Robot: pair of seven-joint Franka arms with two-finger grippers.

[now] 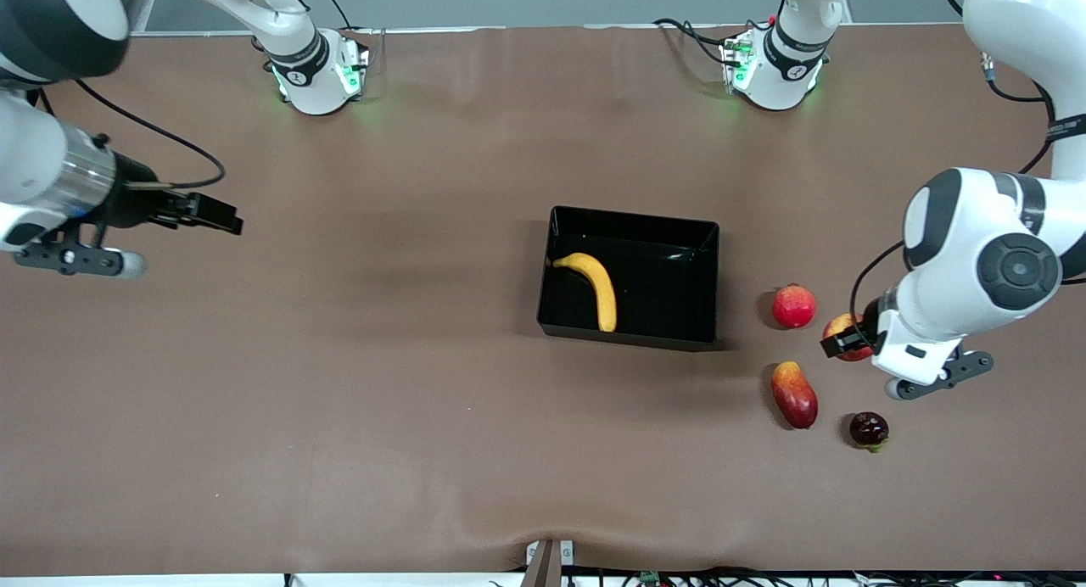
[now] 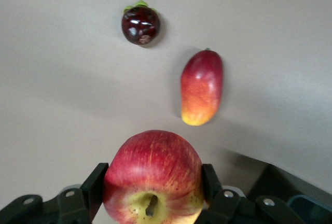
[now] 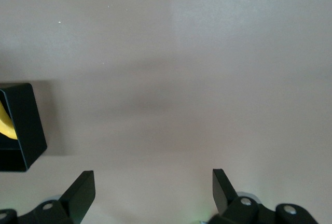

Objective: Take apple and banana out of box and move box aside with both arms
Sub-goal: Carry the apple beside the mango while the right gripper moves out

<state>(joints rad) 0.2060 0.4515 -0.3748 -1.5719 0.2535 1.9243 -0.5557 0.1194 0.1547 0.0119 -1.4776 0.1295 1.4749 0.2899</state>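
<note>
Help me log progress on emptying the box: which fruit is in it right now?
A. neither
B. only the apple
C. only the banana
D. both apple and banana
C: the banana lies alone in the box, while the left gripper clasps the apple outside it.

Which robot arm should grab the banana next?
Probably the right arm. Its end effector is open and empty over bare table, while the left end effector grips the apple outside the box. The banana lies in the box.
</note>
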